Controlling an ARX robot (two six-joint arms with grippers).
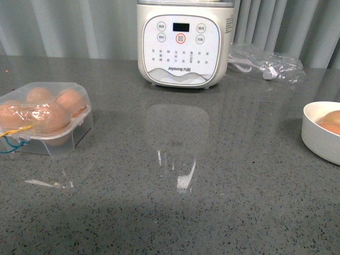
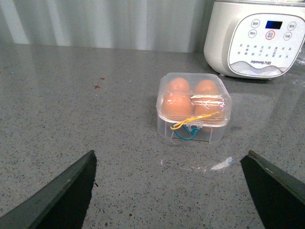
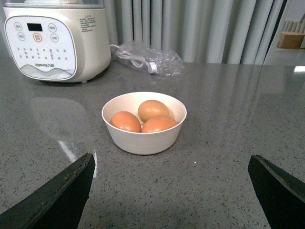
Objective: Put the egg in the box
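Note:
The box (image 2: 209, 131) is a small clear plastic case standing on the grey table with its lid down. A blue-yellow band (image 2: 187, 129) hangs at its front, and several brown eggs (image 2: 177, 106) show through the lid. In the front view the box (image 1: 74, 135) stands at the far left. Three more brown eggs (image 3: 152, 109) lie in a round white bowl (image 3: 143, 140). My left gripper (image 2: 170, 155) is open just short of the box, holding nothing. My right gripper (image 3: 171, 156) is open in front of the bowl, also holding nothing. Neither arm shows in the front view.
A white egg cooker (image 1: 183, 42) with a button panel stands at the back middle of the table. A clear bag with a white cable (image 1: 268, 66) lies to its right. The bowl (image 1: 319, 141) is cut by the right edge of the front view.

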